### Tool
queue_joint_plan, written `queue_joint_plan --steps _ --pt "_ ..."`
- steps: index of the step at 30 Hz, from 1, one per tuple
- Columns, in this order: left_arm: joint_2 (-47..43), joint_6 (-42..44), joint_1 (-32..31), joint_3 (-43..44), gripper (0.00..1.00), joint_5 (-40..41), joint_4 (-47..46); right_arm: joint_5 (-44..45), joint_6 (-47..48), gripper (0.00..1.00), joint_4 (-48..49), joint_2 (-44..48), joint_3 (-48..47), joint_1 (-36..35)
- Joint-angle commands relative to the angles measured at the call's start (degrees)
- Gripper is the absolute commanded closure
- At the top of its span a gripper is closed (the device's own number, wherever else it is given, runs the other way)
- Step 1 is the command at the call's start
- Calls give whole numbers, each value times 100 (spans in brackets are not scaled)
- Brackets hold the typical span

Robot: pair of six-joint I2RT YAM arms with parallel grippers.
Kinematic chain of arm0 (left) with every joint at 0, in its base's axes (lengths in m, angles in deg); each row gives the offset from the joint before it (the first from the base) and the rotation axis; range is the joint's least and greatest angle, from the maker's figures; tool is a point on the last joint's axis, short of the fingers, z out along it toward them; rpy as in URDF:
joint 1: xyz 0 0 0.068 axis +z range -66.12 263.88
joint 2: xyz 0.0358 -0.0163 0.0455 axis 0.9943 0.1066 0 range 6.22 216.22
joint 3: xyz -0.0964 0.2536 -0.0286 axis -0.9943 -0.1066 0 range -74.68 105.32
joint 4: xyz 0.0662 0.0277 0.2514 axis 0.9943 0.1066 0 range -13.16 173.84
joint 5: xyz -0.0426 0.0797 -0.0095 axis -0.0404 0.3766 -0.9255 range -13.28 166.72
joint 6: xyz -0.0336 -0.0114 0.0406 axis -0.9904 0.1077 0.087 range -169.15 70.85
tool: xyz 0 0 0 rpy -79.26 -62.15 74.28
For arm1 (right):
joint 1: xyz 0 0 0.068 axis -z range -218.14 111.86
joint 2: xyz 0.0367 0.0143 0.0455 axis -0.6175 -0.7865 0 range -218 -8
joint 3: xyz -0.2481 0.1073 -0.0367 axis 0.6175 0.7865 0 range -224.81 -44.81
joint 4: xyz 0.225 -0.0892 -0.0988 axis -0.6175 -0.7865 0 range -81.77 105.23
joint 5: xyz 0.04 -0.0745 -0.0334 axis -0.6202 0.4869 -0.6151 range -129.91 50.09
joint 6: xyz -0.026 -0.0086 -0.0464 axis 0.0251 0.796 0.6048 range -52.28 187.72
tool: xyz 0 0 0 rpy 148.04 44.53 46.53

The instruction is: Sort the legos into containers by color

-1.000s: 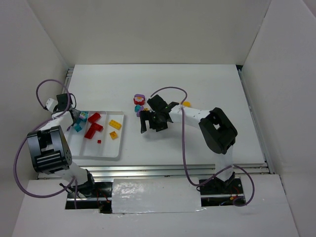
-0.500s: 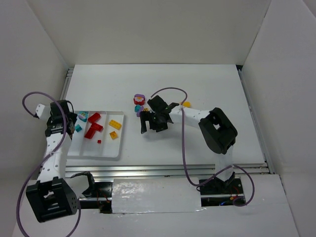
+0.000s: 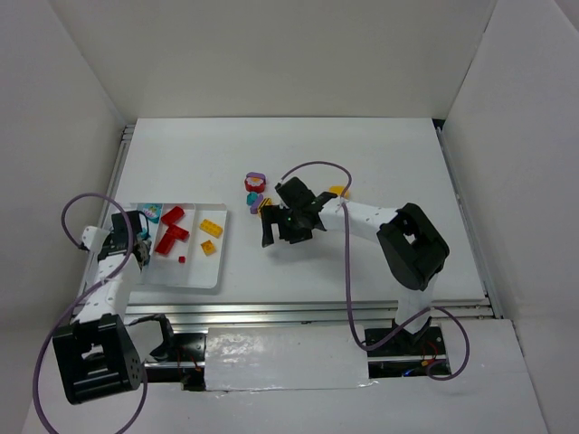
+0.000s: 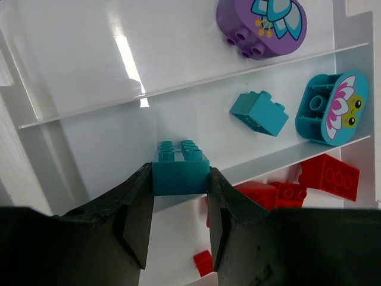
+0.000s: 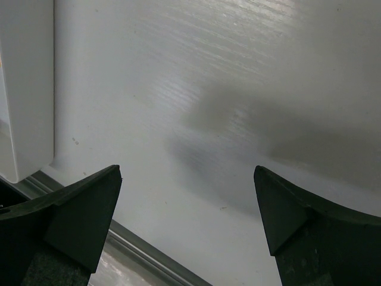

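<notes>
My left gripper (image 3: 137, 246) is shut on a teal studded brick (image 4: 180, 171) and holds it above the white tray (image 3: 172, 280), over the compartment with a small teal brick (image 4: 259, 112) and a teal oval flower brick (image 4: 331, 108). A purple rounded brick (image 4: 261, 27) lies in the compartment beyond. Red bricks (image 3: 170, 233) and yellow bricks (image 3: 212, 228) fill the other compartments. My right gripper (image 3: 269, 231) is open and empty over bare table (image 5: 187, 179). Loose bricks lie behind it: a red and purple rounded one (image 3: 255, 182), a teal one (image 3: 252, 198), a yellow one (image 3: 339, 191).
The tray's right edge (image 5: 27, 89) shows at the left of the right wrist view. White walls enclose the table on three sides. A metal rail (image 3: 308, 312) runs along the near table edge.
My left arm has swung and its gripper has moved from the tray's far left corner toward the near side, still over the tray's left end. My right arm has barely shifted.
</notes>
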Motion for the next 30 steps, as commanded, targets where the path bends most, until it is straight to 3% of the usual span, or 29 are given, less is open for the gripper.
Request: queue_joint_plan --steps 1,5,7,10,13,15,19,20,21,22,24,25,28,30 --pt "290 -60 -2 -146 82 -15 199 -15 49 0 229 270 85 -48" --pt "500 89 -2 -296 49 -200 -284 -59 49 0 238 253 111 -39" --pt "606 230 -2 -305 45 -270 -434 -50 58 0 247 270 137 -48" --pt "677 432 7 -209 56 -331 -532 -6 93 0 203 244 111 -48" --pt "554 511 7 -182 52 -384 -505 3 93 0 177 218 67 -48" --pt "362 538 7 -235 60 -419 -540 -33 67 0 212 200 58 -48" --pt "106 582 7 -235 47 -428 -452 -103 40 0 229 147 32 -48" --pt "44 669 7 -226 50 -489 -470 -112 40 0 229 147 32 -48" --pt "-69 705 7 -226 74 -516 -496 -103 49 0 221 147 32 -56" --pt "-123 688 7 -217 81 -516 -453 -103 41 0 221 147 32 -39" --pt "-228 670 -2 -191 72 -482 -400 -85 58 0 203 156 32 -48" --pt "-246 626 7 -174 58 -429 -269 -77 58 0 194 156 32 -48" --pt "-255 521 7 -94 36 -279 -119 -85 67 0 212 165 50 -39" --pt "-220 433 7 -24 31 -130 48 -94 67 0 212 165 50 -48"
